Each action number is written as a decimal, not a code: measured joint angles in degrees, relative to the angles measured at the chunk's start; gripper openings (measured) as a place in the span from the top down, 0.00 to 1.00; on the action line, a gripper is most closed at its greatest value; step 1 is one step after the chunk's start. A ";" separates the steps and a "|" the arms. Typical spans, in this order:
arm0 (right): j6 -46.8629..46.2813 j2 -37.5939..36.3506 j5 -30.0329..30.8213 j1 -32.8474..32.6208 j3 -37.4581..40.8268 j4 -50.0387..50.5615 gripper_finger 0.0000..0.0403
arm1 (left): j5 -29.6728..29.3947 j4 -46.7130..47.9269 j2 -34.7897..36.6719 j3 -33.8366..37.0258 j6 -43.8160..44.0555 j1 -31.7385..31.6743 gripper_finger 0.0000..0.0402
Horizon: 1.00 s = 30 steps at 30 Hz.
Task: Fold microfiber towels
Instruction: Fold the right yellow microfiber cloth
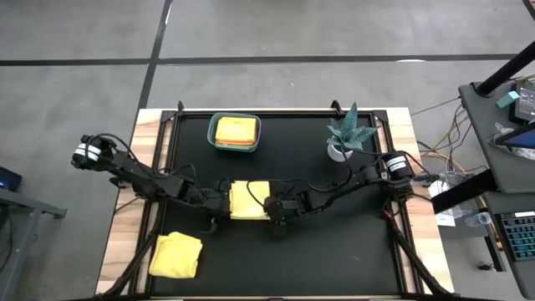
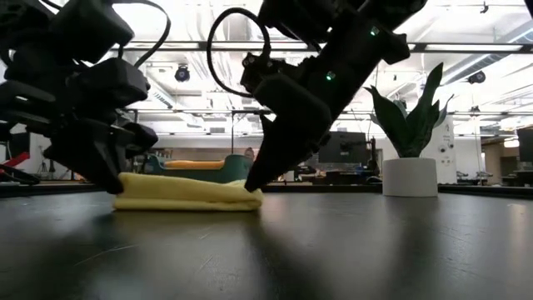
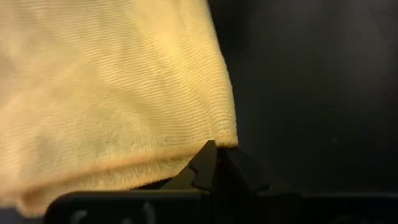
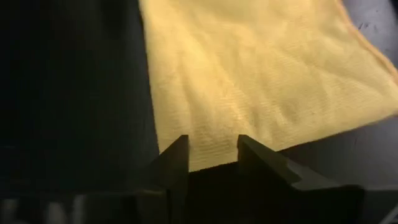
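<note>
Fingers [image 3: 214, 163] of the left gripper [image 1: 219, 203] pinch the yellow towel [image 1: 248, 199] corner shut; right gripper [image 4: 212, 152] fingers [image 4: 177, 155] straddle its opposite edge, parted, on the black counter [image 1: 334, 251].

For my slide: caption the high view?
Both grippers are at opposite edges of a yellow towel mid-table.

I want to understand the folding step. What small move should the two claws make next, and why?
Probably the right claw should finish closing on the yellow towel, since its fingers stand apart over the edge, while the left claw is already shut at the opposite corner.
</note>
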<state>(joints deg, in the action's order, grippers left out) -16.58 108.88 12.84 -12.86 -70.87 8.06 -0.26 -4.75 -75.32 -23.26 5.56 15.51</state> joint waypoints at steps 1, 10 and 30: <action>0.04 0.00 0.02 0.00 0.00 -0.39 0.70 | 0.34 -0.01 -0.16 -0.01 0.06 0.00 0.99; 6.52 -0.41 0.72 0.16 0.00 -0.97 0.87 | 0.85 -0.79 -1.95 -0.07 1.66 0.04 0.87; 25.46 -7.91 1.80 6.49 12.07 -22.96 0.93 | -0.22 17.45 11.18 -2.35 3.11 -0.07 0.50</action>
<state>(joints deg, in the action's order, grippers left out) 8.88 100.97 14.64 -6.37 -58.80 -14.90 -0.48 12.69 -64.14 -25.61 8.67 15.43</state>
